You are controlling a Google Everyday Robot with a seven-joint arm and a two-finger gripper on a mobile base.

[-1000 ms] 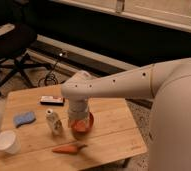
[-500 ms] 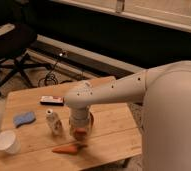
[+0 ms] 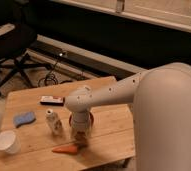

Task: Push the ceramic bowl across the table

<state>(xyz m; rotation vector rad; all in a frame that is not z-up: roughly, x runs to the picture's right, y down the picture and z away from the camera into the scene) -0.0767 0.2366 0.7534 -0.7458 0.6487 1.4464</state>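
Observation:
The orange-red ceramic bowl (image 3: pixel 91 119) sits near the middle of the light wooden table (image 3: pixel 109 127). My arm hides most of it, and only its left and right rim shows. My gripper (image 3: pixel 80 136) hangs from the white arm's wrist, right over the bowl's front side and pointing down at the table top. It is just above the orange carrot (image 3: pixel 66 149). I cannot tell whether it touches the bowl.
A small pale bottle (image 3: pixel 52 122) stands just left of the bowl. A blue sponge (image 3: pixel 24 119) and a white paper cup (image 3: pixel 6 141) are at the left, with a dark flat packet (image 3: pixel 52 100) at the back. An office chair (image 3: pixel 14 45) stands beyond the table.
The wrist and gripper have come down and toward the table's front edge over the bowl, so less of the bowl shows. The other objects have not moved.

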